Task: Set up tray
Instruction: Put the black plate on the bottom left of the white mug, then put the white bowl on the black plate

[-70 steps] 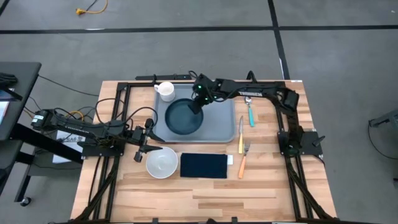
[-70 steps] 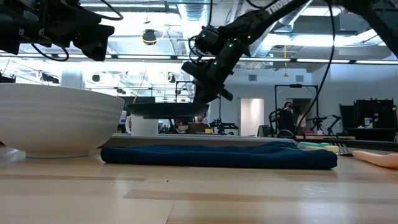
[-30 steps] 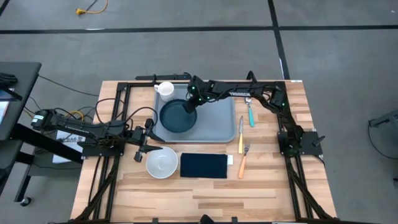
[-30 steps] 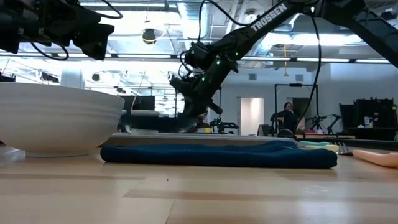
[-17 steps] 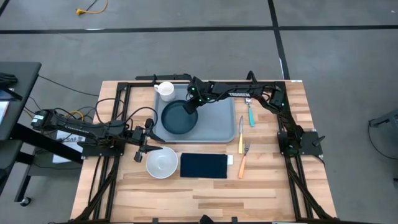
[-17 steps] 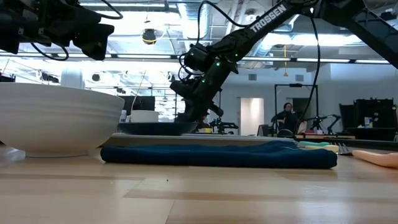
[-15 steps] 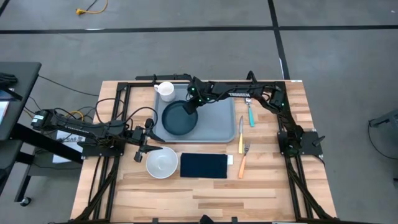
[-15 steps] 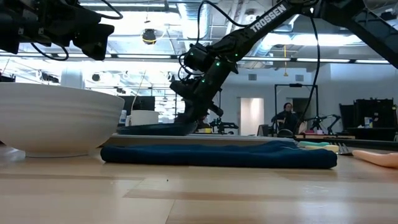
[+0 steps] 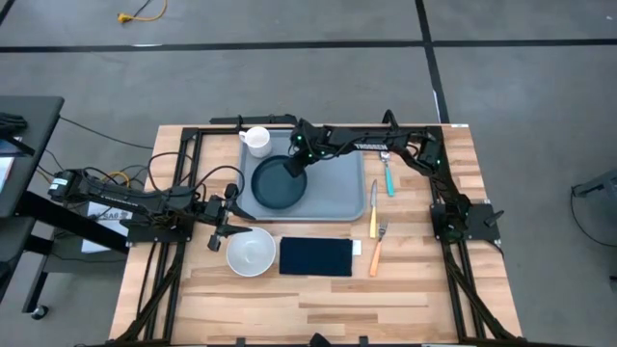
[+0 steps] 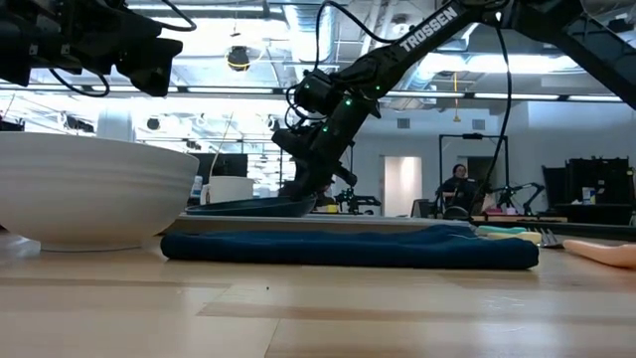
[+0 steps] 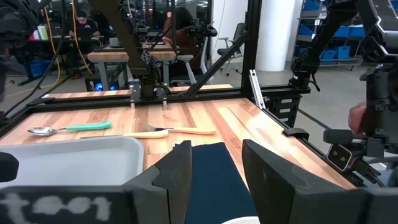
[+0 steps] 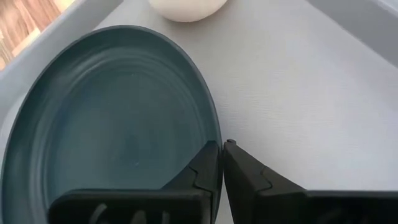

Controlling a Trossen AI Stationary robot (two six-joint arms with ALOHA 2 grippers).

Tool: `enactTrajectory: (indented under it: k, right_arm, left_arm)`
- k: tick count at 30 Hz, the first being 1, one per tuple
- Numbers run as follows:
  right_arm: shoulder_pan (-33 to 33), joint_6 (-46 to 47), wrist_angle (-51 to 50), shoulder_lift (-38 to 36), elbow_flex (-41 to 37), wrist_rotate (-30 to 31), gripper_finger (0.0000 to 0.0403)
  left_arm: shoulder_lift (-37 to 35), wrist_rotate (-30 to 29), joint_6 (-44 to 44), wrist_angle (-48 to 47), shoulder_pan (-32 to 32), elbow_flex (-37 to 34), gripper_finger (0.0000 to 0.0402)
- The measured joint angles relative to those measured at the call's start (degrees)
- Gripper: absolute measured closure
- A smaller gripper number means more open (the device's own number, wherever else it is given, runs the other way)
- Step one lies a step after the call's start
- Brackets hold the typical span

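The light grey-blue tray (image 9: 337, 188) lies on the table's far middle. A dark teal plate (image 9: 278, 181) sits on its left half, and a white mug (image 9: 256, 141) stands in its far left corner. My right gripper (image 9: 297, 164) reaches in from the far right and is starting to open at the plate (image 12: 118, 118). My left gripper (image 9: 231, 217) hangs open above the table, at the white bowl's (image 9: 251, 253) far left side, touching nothing. A dark navy napkin (image 9: 315, 256) lies flat in front of the tray. My right gripper is around the plate's rim (image 12: 216, 134) on its far right side, one finger (image 12: 202, 168) over the inside and one (image 12: 249, 177) outside. It comes slanting down from the table's far right. The plate (image 10: 248, 207) lies low on the tray, slightly tilted, its held side higher.
A teal-handled spoon (image 9: 388, 175), a knife (image 9: 373, 202) and a fork (image 9: 378, 246) lie on the wood right of the tray. Black frame rails run along both table sides. Bare wood lies near the front edge.
My right gripper has moved down, lowering the plate from just above the tray onto it. The plate's side away from the fingers has come to rest on the tray. The gripper has begun to open at the rim.
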Motion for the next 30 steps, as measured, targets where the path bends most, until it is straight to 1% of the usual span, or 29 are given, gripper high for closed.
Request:
enactTrajectory:
  k: [10,16,22,26,27,30]
  right_arm:
    - [0.48,-0.32,-0.01,0.00,0.00,0.45,0.0347]
    - [0.46,-0.44,-0.98,-0.34,0.00,-0.22,0.0344]
    - [0.71,-1.18,-3.04,-4.83,-0.02,-0.21,0.0344]
    - [1.80,-3.02,-6.33,-9.39,-0.02,3.09,0.0344]
    - [2.27,-3.58,-7.90,-10.53,-0.02,4.68,0.0344]
    - [4.52,-4.02,-12.16,-13.64,-0.08,12.33,0.0344]
  left_arm:
    - [-0.01,0.00,0.04,-0.01,0.01,-0.01,0.0269]
    - [0.00,0.00,0.07,-0.23,0.00,-0.02,0.0269]
    - [-0.01,0.00,0.11,-0.59,0.01,-0.02,0.0269]
    - [-0.01,0.00,0.13,-1.19,0.01,-0.04,0.0269]
    - [-0.01,0.00,0.11,-1.28,0.01,-0.04,0.0269]
    - [-0.01,0.00,0.09,-1.75,0.00,-0.04,0.0269]
